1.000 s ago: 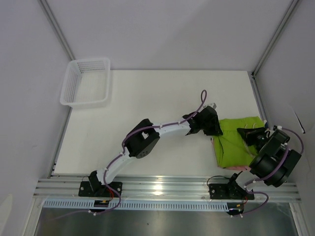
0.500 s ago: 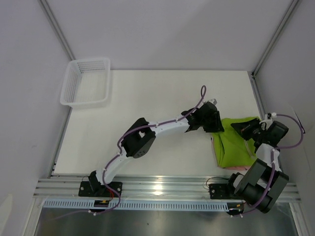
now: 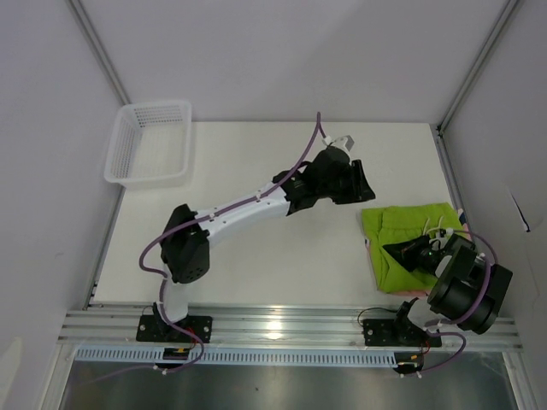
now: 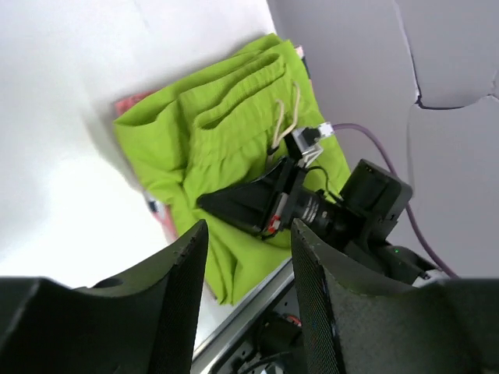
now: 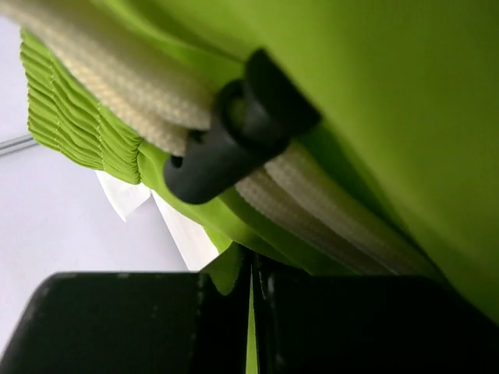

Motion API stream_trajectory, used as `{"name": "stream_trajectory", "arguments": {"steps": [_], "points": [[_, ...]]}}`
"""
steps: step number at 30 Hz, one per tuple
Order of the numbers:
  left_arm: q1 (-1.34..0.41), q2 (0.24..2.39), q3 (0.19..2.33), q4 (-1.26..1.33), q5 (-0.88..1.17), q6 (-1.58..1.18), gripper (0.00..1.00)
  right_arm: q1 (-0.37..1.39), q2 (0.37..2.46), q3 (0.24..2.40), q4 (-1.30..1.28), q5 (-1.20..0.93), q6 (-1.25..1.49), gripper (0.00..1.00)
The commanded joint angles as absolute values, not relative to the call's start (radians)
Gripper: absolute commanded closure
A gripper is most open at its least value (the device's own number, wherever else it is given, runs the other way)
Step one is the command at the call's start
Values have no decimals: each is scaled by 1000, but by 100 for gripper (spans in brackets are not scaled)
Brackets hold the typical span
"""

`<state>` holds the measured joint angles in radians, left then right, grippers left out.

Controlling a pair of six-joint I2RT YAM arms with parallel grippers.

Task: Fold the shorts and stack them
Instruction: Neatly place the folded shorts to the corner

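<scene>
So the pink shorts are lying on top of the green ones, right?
No, it's the other way round: the green shorts lie on top of the pink shorts, whose edge just peeks out from underneath. The left wrist view shows it.

I am wearing white shells on my left arm (image 3: 242,213), black joints and jaws; purple cables (image 4: 359,128) are trailing along me.
</scene>
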<state>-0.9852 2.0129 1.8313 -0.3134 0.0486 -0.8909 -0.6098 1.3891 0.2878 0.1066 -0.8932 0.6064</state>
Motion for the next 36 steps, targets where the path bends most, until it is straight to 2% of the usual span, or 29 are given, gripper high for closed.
{"name": "stream_trajectory", "arguments": {"steps": [1, 3, 6, 12, 15, 17, 18, 20, 21, 23, 30, 36], "points": [[-974, 1887, 1746, -344, 5, -833, 50, -603, 1405, 307, 192, -870, 614, 100], [-966, 1818, 1681, -360, -44, -809, 48, -600, 1387, 319, 187, -887, 612, 100], [-957, 1712, 1594, -388, -89, -769, 45, -589, 1329, 363, 137, -916, 600, 92], [-925, 1508, 1370, -440, -239, -707, 40, -502, 1100, 503, -106, -838, 486, 70], [-890, 1382, 1219, -452, -275, -696, 35, -424, 987, 567, -190, -750, 450, 59], [-862, 1292, 1174, -465, -300, -693, 31, -367, 951, 604, -256, -654, 413, 47], [-856, 1260, 1116, -475, -316, -693, 25, -303, 925, 635, -268, -635, 399, 42], [-845, 1163, 1076, -502, -353, -690, 18, -240, 905, 659, -305, -551, 371, 25], [-844, 1132, 1024, -511, -395, -690, 10, -179, 893, 666, -308, -529, 365, 18], [-839, 1032, 982, -523, -461, -686, 1, -123, 853, 666, -301, -447, 351, 1], [-833, 764, 746, -488, -566, -641, 1, 18, 675, 569, -218, -258, 364, 0], [-834, 585, 543, -408, -578, -611, 1, 133, 468, 453, -186, -111, 376, 1]]}}
